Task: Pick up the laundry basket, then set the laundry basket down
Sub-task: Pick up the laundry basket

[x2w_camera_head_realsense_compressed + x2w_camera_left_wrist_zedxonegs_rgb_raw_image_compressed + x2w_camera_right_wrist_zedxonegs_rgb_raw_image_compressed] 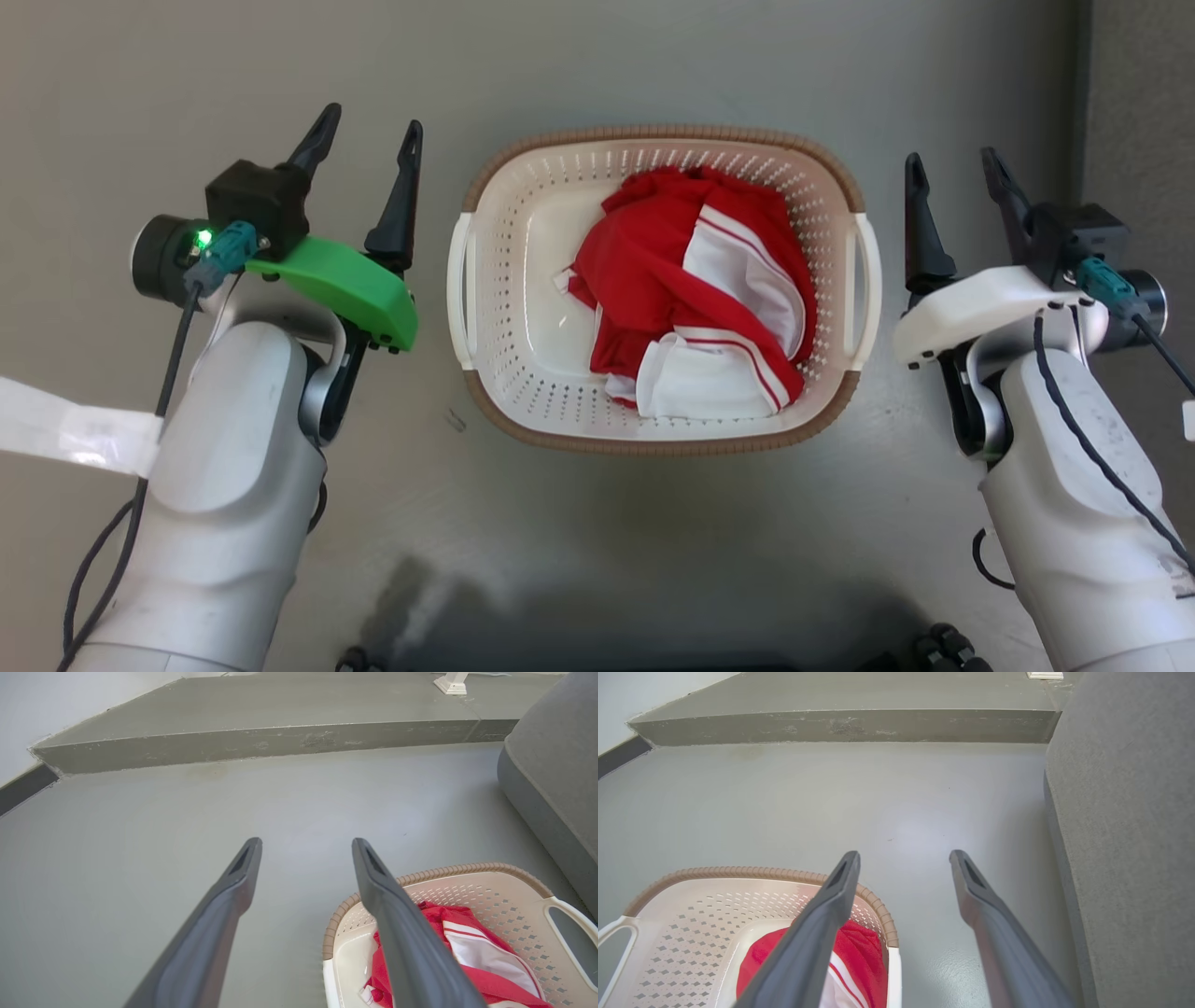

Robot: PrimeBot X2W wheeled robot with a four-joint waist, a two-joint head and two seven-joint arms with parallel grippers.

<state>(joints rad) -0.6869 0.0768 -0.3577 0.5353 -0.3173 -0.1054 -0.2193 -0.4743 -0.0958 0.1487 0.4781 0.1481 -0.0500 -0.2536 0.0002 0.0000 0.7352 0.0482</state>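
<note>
The left end effector (pixel 371 121) is released, its two dark fingers spread with nothing between them. The right end effector (pixel 950 159) is likewise spread and holds nothing. Both point toward the far side of the scene.

The laundry basket (pixel 653 135) stands on the grey floor (pixel 597 541) between them. It lies to the right of the left end effector and to the left of the right one. Its long axis runs left to right, so the left handle (pixel 457 280) faces the left end effector and the right handle (pixel 870 280) faces the right one. Each inner finger is just beside its handle but apart from it. Neither arm looks clearly nearer, so I judge the lift wants both closing inward together.

A red and white garment (pixel 691 280) fills the right half of the basket and hides the bottom there. From above I cannot tell how high the fingers hang against the handles. In both wrist views the basket is cut off at the lower edge and partly covered by a finger. A grey padded thing (pixel 1134 812) at the far right is cut off too.
</note>
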